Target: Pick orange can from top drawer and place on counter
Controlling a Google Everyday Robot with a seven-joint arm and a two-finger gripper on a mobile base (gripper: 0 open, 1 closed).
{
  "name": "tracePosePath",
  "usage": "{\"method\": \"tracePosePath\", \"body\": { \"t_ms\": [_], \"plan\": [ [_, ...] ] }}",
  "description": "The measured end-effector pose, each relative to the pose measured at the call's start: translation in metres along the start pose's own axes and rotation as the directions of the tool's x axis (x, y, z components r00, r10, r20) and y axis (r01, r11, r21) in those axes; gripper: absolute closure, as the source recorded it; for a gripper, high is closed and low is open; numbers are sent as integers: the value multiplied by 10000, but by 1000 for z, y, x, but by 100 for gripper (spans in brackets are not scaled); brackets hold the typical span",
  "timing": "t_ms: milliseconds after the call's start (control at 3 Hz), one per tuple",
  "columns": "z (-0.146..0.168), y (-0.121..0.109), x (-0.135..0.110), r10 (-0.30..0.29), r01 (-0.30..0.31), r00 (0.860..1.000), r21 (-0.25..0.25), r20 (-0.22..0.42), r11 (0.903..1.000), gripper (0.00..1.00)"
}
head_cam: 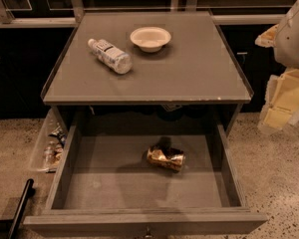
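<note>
**Grey top drawer (104, 178) open, orange can (165, 158) inside**

The can lies on its side near the middle of the drawer floor. The gripper (281, 106) hangs to the right of the counter (189, 68), well apart from the can; its jaws stand wide open. It would do best to descend from above and close across the dented sides, clear of the drawer walls.

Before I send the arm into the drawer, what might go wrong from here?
The orange can lies on its side, dented, in the top drawer; it may roll or slip when gripped. The pincer hangs right of the counter, so reaching in risks clipping the counter's front rim. The bottle lying beside the bowl might roll if bumped.
</note>
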State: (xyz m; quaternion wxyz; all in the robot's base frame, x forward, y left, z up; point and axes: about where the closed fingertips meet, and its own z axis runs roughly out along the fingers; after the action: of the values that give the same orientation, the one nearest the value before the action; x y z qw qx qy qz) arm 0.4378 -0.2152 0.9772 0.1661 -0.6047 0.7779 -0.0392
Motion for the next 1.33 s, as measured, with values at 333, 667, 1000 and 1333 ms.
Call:
{"method": "tracePosePath", "body": {
  "t_ms": [333, 667, 1000, 1333],
  "plan": [
    [0, 0, 0, 0, 0, 10000, 0, 0, 10000, 0],
    [25, 12, 3, 34, -28, 9997, -228, 261, 9997, 0],
    [86, 39, 10, 124, -70, 9973, -742, 725, 9972, 0],
    [142, 65, 18, 234, -95, 9944, -1328, 1032, 9911, 0]
  ]
}}
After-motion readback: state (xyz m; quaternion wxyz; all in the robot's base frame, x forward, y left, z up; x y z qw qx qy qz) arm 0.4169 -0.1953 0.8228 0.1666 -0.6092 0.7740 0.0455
